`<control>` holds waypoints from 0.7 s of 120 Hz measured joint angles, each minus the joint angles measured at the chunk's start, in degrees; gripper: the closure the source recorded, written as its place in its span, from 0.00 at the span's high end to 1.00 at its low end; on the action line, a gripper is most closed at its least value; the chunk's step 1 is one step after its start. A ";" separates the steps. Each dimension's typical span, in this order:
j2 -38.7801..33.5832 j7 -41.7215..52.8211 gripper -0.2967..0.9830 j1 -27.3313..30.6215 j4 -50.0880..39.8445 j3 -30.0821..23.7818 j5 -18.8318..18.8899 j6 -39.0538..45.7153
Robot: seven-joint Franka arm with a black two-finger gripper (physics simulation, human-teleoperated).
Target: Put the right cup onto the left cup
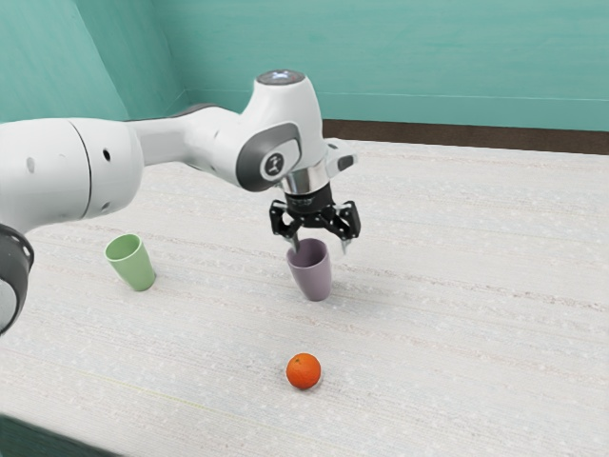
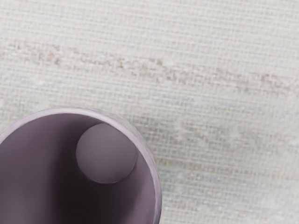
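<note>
Orange (image 1: 304, 371) nearest, on table (image 1: 457, 352). Purple cup (image 1: 314, 278): tapered, mouth up, beyond the orange; round inner bottom visible in wrist view. Green cup (image 1: 138, 268) well apart, at the exterior view's left. Gripper (image 1: 320, 245) at purple cup's rim, jaws spread wide, nothing pinched; contact with rim unclear.

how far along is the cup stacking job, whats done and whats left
Done: no stacking so far; the purple cup and green cup stand well apart on the table.
In hand: nothing gripped; the gripper is at the purple cup's rim, jaws apart, apparently lining up a grasp.
Left: probably grip the purple cup, lift it, carry it over and place it onto the green one.
</note>
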 joint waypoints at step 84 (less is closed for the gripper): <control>3.23 -9.08 0.22 0.85 -2.72 0.47 -0.95 5.83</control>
